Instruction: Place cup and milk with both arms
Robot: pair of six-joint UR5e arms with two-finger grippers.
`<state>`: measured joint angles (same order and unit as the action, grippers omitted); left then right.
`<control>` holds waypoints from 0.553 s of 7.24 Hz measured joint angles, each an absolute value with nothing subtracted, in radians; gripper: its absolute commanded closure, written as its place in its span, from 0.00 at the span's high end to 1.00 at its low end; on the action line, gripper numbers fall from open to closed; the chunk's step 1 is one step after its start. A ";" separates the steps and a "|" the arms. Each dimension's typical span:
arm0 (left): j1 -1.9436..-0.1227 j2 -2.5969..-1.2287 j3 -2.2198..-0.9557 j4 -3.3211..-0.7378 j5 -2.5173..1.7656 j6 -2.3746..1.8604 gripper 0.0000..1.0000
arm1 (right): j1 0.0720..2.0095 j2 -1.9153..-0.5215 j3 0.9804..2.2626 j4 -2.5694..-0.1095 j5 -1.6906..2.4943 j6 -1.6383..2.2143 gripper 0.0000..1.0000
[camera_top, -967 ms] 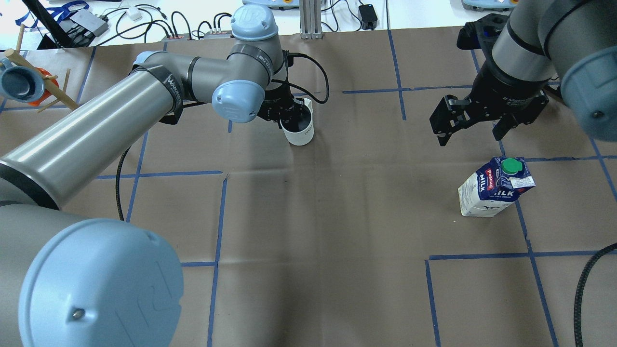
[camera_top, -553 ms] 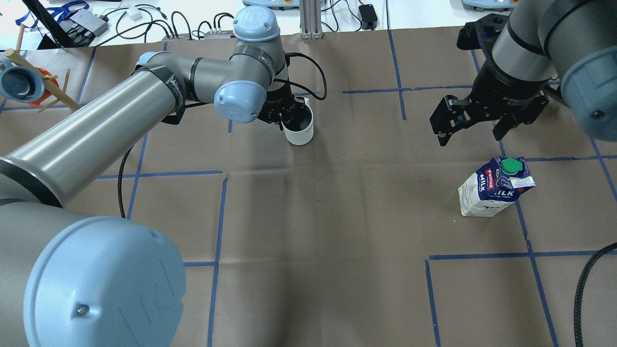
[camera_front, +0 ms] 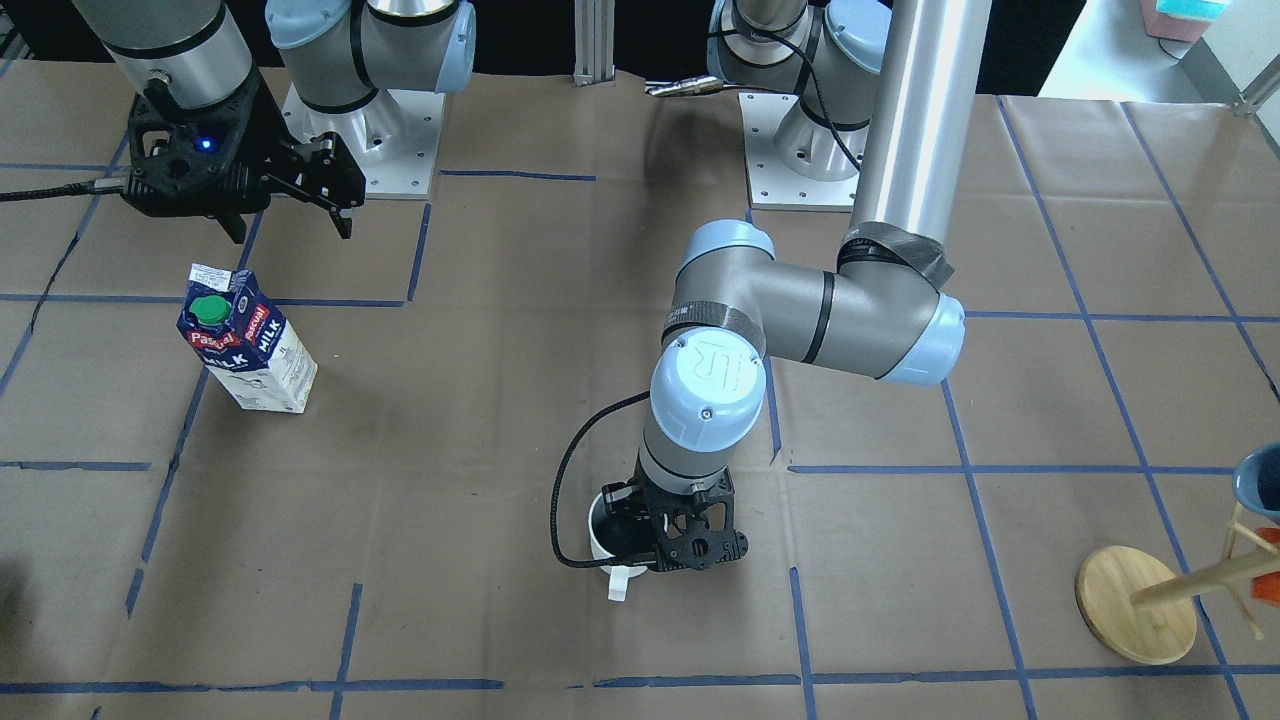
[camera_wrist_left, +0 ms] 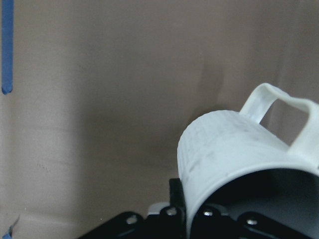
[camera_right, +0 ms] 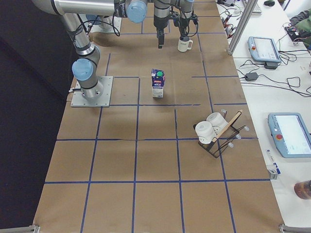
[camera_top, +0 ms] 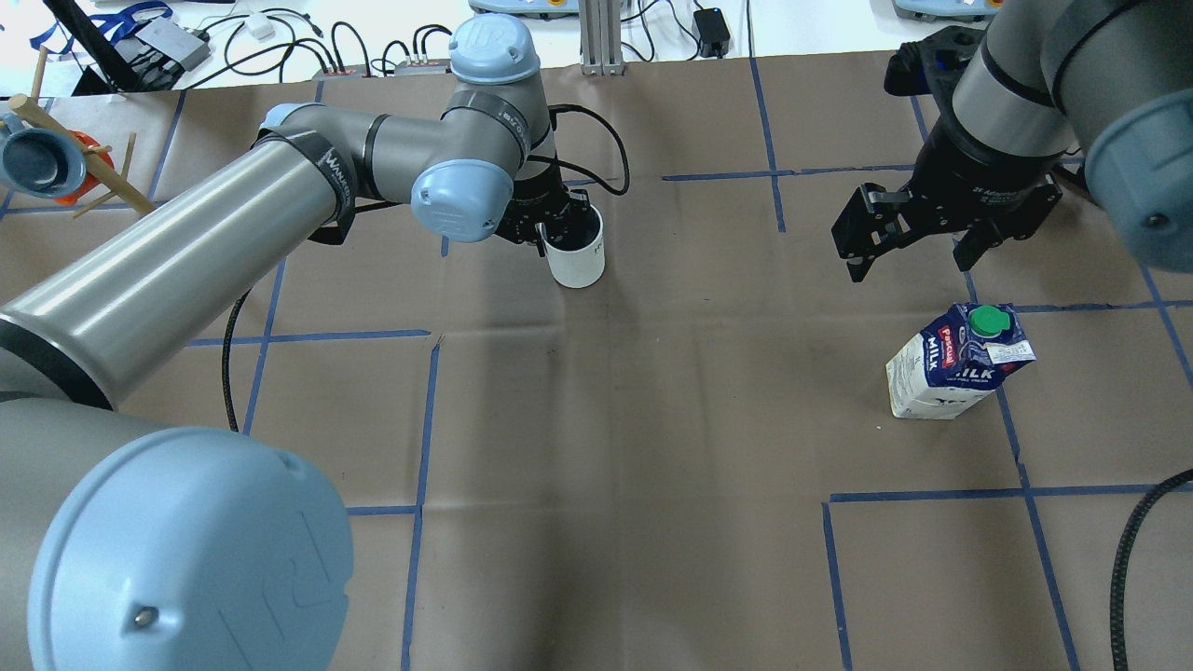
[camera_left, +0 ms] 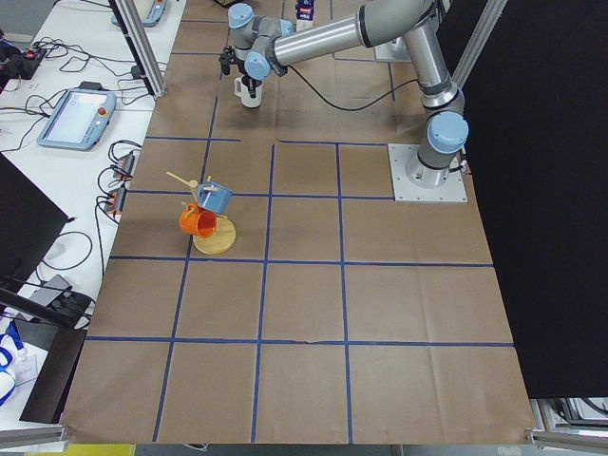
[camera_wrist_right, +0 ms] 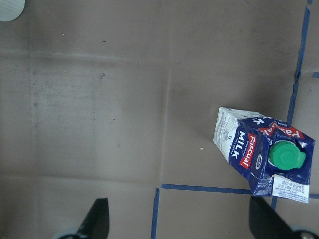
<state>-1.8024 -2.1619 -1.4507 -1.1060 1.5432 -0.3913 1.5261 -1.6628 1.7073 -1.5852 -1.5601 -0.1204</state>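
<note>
Two grippers, two roles. Left gripper (camera_top: 557, 231) clamps the cup (camera_top: 578, 259) by its rim, one finger inside, so the mug stays level for set-down. Right gripper (camera_top: 909, 266) hangs spread wide just beyond the milk (camera_top: 951, 373), which stands upright and ungrasped, presumably awaiting a side approach.

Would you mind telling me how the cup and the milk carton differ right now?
The cup is gripped at its rim by the left gripper; the milk carton stands free, the open right gripper apart from it. The cup is short, round and open-topped; the carton is tall, boxy and capped. Both are partly white.
</note>
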 measured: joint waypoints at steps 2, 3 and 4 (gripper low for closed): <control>-1.800 -2.155 -1.452 -1.108 1.543 -0.392 0.96 | 1.523 -1.663 1.707 -1.586 -1.559 -0.122 1.00; -1.799 -2.136 -1.453 -1.124 1.544 -0.393 0.99 | 1.514 -1.663 1.706 -1.587 -1.560 -0.125 1.00; -1.798 -2.100 -1.455 -1.167 1.545 -0.390 0.99 | 1.485 -1.663 1.706 -1.589 -1.561 -0.138 1.00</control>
<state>-1.7980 -2.0996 -1.4548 -1.1666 1.5449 -0.3897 1.4846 -1.6630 1.7060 -1.5888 -1.5609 -0.1376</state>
